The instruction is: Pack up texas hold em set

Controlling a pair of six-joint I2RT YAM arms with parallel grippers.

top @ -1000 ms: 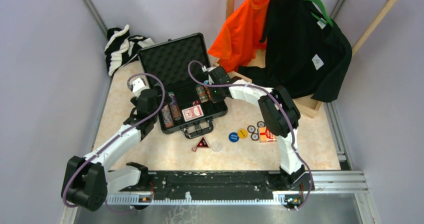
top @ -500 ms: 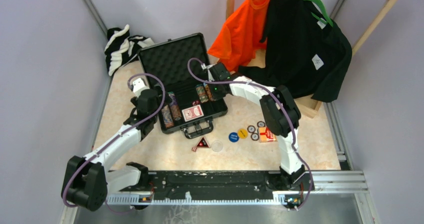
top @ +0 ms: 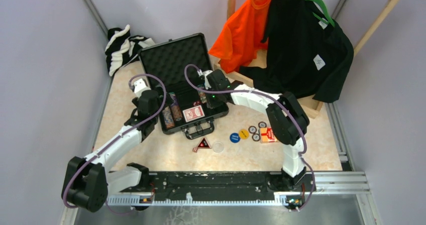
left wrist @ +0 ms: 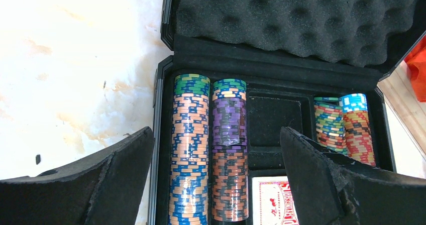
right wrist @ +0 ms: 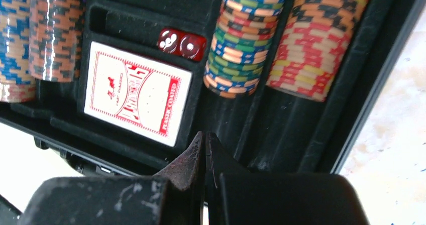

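Note:
The black briefcase point(top: 173, 59) lies open with its foam lid point(left wrist: 301, 19) up. Rows of poker chips point(left wrist: 190, 149) fill its left slots, more chips point(right wrist: 246, 44) its right slots. Between them lie a red card deck point(right wrist: 136, 92) and two red dice point(right wrist: 182, 43). My left gripper point(top: 152, 113) hangs open above the case's left side; in the left wrist view the left gripper point(left wrist: 216, 134) straddles the two left chip rows and holds nothing. My right gripper point(top: 210, 98) is shut and empty; in its wrist view the right gripper point(right wrist: 205, 135) sits low by the case's front right.
On the table in front of the case and to its front right lie a blue disc point(top: 234, 137), a yellow disc point(top: 243, 133), a clear disc point(top: 218, 146), a black-red triangle point(top: 203, 144), loose chips point(top: 256, 136) and a second red deck point(top: 268, 135). Shirts hang on a rack point(top: 301, 39); striped cloth point(top: 120, 46) lies back left.
My right gripper has shifted a little left and nearer over the case, still shut. The left arm has not moved.

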